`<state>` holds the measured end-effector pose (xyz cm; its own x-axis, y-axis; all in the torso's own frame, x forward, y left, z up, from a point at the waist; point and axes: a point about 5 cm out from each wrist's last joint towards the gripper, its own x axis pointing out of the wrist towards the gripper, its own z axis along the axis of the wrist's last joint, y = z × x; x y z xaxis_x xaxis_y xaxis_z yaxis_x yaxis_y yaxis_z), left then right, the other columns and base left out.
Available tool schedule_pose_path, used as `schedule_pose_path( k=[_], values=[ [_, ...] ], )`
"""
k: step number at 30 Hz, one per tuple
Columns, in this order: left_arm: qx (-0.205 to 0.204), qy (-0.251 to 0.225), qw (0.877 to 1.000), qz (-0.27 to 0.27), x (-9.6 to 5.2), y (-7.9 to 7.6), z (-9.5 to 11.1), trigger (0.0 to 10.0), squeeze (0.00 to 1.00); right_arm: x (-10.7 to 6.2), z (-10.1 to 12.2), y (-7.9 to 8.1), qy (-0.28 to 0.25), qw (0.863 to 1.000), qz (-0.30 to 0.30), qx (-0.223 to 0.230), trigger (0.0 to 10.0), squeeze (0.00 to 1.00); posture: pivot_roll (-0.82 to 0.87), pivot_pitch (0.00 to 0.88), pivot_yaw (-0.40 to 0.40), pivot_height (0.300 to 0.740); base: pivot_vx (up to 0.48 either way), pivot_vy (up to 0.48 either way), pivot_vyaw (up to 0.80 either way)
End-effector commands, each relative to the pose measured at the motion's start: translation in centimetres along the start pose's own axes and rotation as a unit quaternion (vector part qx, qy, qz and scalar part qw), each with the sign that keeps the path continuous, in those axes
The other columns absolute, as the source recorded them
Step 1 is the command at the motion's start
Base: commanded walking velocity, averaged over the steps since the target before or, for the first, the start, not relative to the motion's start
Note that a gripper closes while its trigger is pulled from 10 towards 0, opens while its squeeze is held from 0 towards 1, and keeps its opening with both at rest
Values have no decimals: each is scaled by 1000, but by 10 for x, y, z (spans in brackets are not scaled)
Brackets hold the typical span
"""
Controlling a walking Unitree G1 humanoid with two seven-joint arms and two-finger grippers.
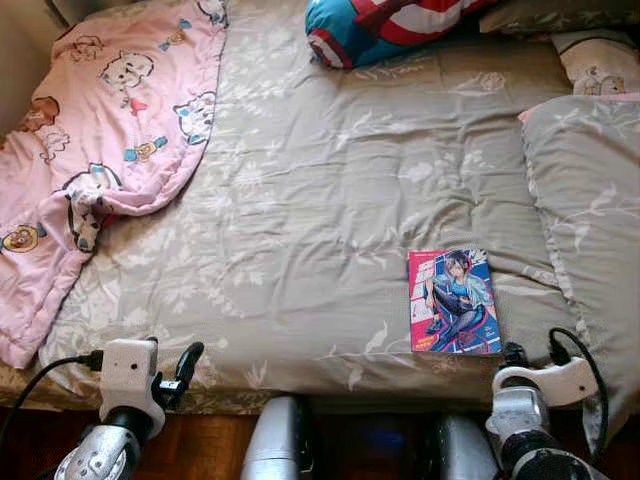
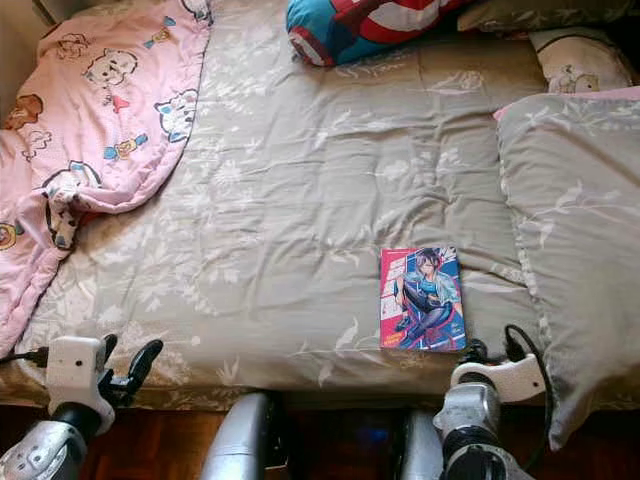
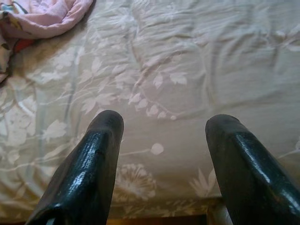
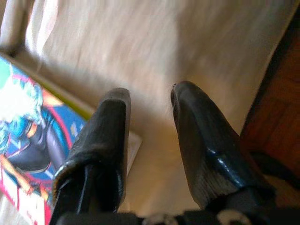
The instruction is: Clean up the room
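Standing at the bed's (image 1: pixel 300 200) near edge, tidying barely begun: comic book (image 1: pixel 453 301) lying flat near right, pink blanket (image 1: pixel 100 120) crumpled far left. Right pincer (image 4: pixel 150 112) parted beside the book's corner; left pincer (image 3: pixel 161 140) spread wide, empty.

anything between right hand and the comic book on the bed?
Nothing: the right hand, fingers apart, sits right at the comic book's near corner, with one finger over it. Right wrist view shows it; left eye view agrees.
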<state>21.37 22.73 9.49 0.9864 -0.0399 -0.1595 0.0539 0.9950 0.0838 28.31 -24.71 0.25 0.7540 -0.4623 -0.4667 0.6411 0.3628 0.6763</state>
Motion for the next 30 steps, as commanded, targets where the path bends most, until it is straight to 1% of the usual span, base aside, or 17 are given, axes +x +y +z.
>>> schedule_pose_path(
  k=[1,3,4,5,6,8,9,11,13,16,18,19,20,24,25,27,30],
  values=[
    [0,21,1000,5,-2,2,-11,10000,0,-4,-6,-12,6,1000,-19,-5,10000,0,164,252,153,648,0,0,0],
    [-2,17,1000,5,1,1,-10,10000,0,-4,-4,-11,3,1000,-7,-28,10000,0,159,242,149,648,0,0,0],
    [-4,13,1000,7,5,1,-10,10000,0,-4,-5,-6,2,998,20,-66,10000,0,149,226,142,648,0,0,0],
    [-5,12,1000,7,8,0,-10,10000,0,-4,-5,-3,2,996,31,-81,10000,0,146,222,140,648,0,0,0],
    [-7,9,1000,10,10,0,-11,10000,0,-4,-7,2,1,993,52,-110,10000,0,138,214,135,648,0,0,0],
    [-17,3,1000,16,18,0,-12,10000,0,-8,-12,17,-7,976,116,-187,10000,0,120,195,125,648,0,0,0],
    [-17,3,1000,16,18,0,-12,10000,0,-8,-12,17,-7,976,116,-187,10000,0,120,195,125,648,0,0,0],
    [-37,-9,999,21,31,-4,-9,10000,0,-14,-18,26,-21,952,182,-243,10000,0,83,154,107,648,0,0,0],
    [-41,-12,999,21,36,-6,-9,10000,0,-16,-19,28,-22,948,193,-252,10000,0,75,143,102,648,0,0,0],
    [-53,-15,998,20,47,-10,-10,10000,0,-20,-19,22,-32,936,210,-279,10000,0,37,101,86,648,0,0,0],
    [-56,-15,998,21,49,-11,-11,10000,0,-21,-18,21,-34,935,212,-283,10000,0,37,101,86,648,0,0,0],
    [-69,-6,997,27,53,-12,-17,10000,0,-24,-19,13,-32,934,211,-285,10000,0,11,73,76,648,0,0,0],
    [-73,-2,997,29,54,-12,-21,10000,0,-25,-21,8,-26,933,208,-292,10000,0,7,68,74,648,0,0,0],
    [-73,15,997,30,59,-15,-34,10000,0,-28,-27,-11,0,931,184,-315,10000,0,2,36,63,648,0,0,0],
    [-75,26,996,29,59,-16,-41,10000,0,-30,-31,-21,15,931,170,-322,10000,0,3,23,60,648,0,0,0],
    [-76,31,996,30,60,-16,-44,10000,0,-31,-32,-24,21,931,165,-324,10000,0,-1,12,58,648,0,0,0],
    [-75,58,995,28,61,-17,-58,10000,0,-32,-37,-37,50,930,141,-336,10000,0,-13,0,57,648,0,0,0]
  ],
)
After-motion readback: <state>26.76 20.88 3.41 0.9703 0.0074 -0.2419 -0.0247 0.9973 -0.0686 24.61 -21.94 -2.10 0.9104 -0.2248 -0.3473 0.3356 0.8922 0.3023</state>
